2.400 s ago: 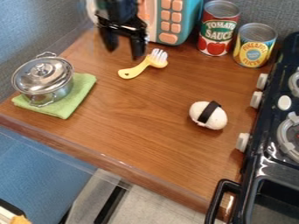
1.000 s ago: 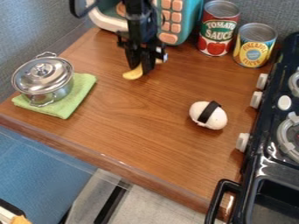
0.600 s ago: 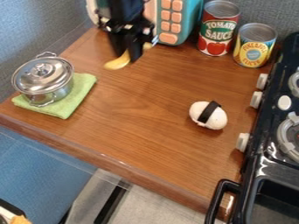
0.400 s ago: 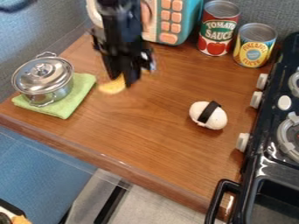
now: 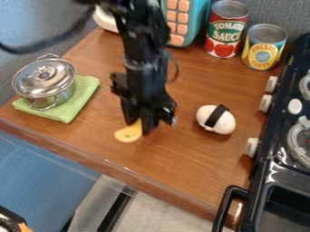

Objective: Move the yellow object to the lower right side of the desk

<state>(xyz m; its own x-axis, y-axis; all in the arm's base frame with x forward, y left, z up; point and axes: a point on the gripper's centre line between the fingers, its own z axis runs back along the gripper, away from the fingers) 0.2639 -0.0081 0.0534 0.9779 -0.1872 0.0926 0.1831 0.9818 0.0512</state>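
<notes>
The black gripper [image 5: 140, 127] hangs over the middle of the wooden desk [image 5: 181, 156], toward its front edge, shut on the yellow brush [image 5: 129, 132]. The rounded yellow handle end sticks out to the left of the fingers, and a bit of the pale bristle end shows at their right. The brush's middle is hidden behind the fingers. Whether the brush touches the desk I cannot tell.
Right of the gripper lies a white egg shape [image 5: 216, 119] with a black band. A lidded pot [image 5: 45, 81] stands on a green cloth [image 5: 82, 101] at left. Two cans [image 5: 264, 46] and a toy microwave [image 5: 179, 22] stand behind; the stove [image 5: 284, 149] borders the right side.
At first the brush lay on the desk below the gripper. The gripper came down, closed on it, lifted it, and has carried it toward the desk's front edge.
</notes>
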